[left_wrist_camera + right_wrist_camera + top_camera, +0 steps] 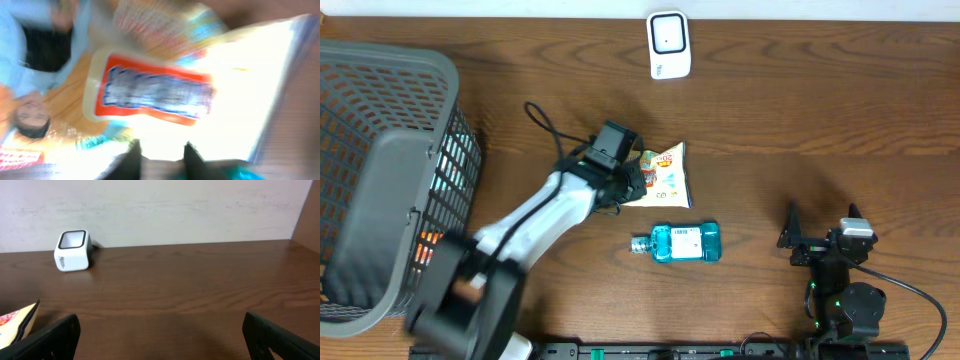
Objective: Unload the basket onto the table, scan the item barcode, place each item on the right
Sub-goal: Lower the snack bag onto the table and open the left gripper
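On the robot's side of the scanner (669, 45), well apart from it, a snack packet (667, 174) lies flat on the table (820, 110). This is the item I take the task to mean. The left pincer (161, 152) sits at the packet's edge, the one further left of the scanner. In the wrist view its fingers (132, 156) stand only a little apart, with the packet's printed face filling the view beyond them. That view is badly blurred, but no part of the packet shows between the fingers, so I judge the pincer is narrowly open and holds nothing. A blue bottle (678, 242) lies on its side further still from the scanner, toward the robot. A grey basket (380, 170) stands far to the scanner's left. The right pincer (161, 340) waits well to the right of the scanner and toward the robot, spread wide and empty.

The step in hand looks like the release of the packet, the pincer just opening. No barcode can be made out on the packet. The next move calls for a firm pinch on the packet's edge and a lift clear of the table. The packet then has to be carried to the scanner and turned so the barcode side faces its window.
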### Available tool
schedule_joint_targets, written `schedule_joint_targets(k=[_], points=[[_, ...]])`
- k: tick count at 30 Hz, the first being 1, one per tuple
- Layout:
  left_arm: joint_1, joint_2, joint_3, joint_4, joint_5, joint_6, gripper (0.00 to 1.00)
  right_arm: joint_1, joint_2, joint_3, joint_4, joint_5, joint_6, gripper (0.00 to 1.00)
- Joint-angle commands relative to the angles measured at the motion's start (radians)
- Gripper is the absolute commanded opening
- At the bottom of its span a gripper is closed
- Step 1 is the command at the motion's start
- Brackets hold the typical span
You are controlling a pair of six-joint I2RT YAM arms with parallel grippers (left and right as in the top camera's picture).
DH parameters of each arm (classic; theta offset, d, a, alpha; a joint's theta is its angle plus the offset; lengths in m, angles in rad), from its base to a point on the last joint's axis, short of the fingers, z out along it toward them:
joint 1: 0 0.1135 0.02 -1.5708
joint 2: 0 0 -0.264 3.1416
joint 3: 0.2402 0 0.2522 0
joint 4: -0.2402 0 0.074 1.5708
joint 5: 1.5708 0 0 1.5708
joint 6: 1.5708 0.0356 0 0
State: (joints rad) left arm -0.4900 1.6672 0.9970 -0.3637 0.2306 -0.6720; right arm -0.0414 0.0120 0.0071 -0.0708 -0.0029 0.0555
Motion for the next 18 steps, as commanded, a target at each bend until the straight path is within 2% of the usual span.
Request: schedule_joint_targets(k=[1, 3, 5, 11, 18], points=[[0.0, -0.221, 0.017, 0.003, -0.024, 0.078, 0.69, 0.001, -0.005, -0.002, -0.004, 0.009, -0.012, 0.99], [0.0, -0.317, 0.017, 0.002, -0.066, 0.098, 0.91, 0.001, -0.005, -0.002, -0.004, 0.009, -0.012, 0.99], [0.0, -0.44, 0.017, 0.002, -0.115, 0.146, 0.97, 0.001, -0.005, -0.002, -0.004, 0.009, -0.012, 0.99], [0.001, -0.661, 0.017, 0.003, -0.281, 0.186, 0.99, 0.001, -0.005, -0.002, -0.004, 0.009, -0.012, 0.99], [0.001, -0.82, 0.017, 0.038, -0.461, 0.243, 1.0, 0.001, -0.005, -0.002, -0.004, 0.009, -0.012, 0.99]])
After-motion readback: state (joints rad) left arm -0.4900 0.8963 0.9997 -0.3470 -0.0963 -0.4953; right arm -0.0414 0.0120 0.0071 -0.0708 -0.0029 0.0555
